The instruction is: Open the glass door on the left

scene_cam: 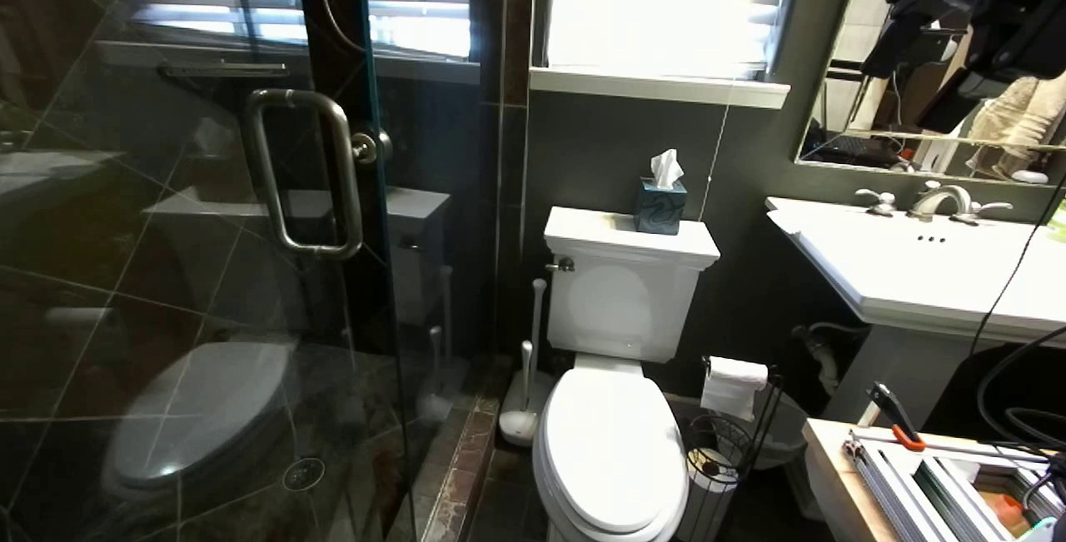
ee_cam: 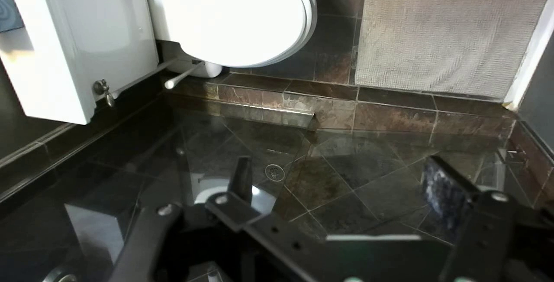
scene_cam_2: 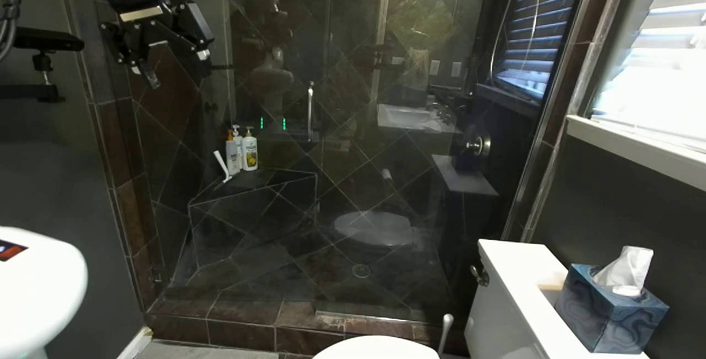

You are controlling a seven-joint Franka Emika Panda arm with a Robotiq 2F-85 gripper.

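The glass door [scene_cam: 200, 292] stands before the tiled shower [scene_cam_2: 171, 133], filling the left of an exterior view, its metal loop handle [scene_cam: 351, 184] near the pane's edge. Well apart from that handle in both exterior views, the end effector [scene_cam_2: 177, 65] hangs high with its fingers spread wide. Past the pane's edge come the toilet [scene_cam: 612, 450], with a blue tissue box [scene_cam: 660, 209] on its tank [scene_cam: 620, 300], then the pedestal sink [scene_cam: 933, 267] beneath a wall mirror [scene_cam: 883, 117].

The clear glass door [scene_cam: 200, 275] stands ajar, its loop handle [scene_cam: 348, 180] upright.
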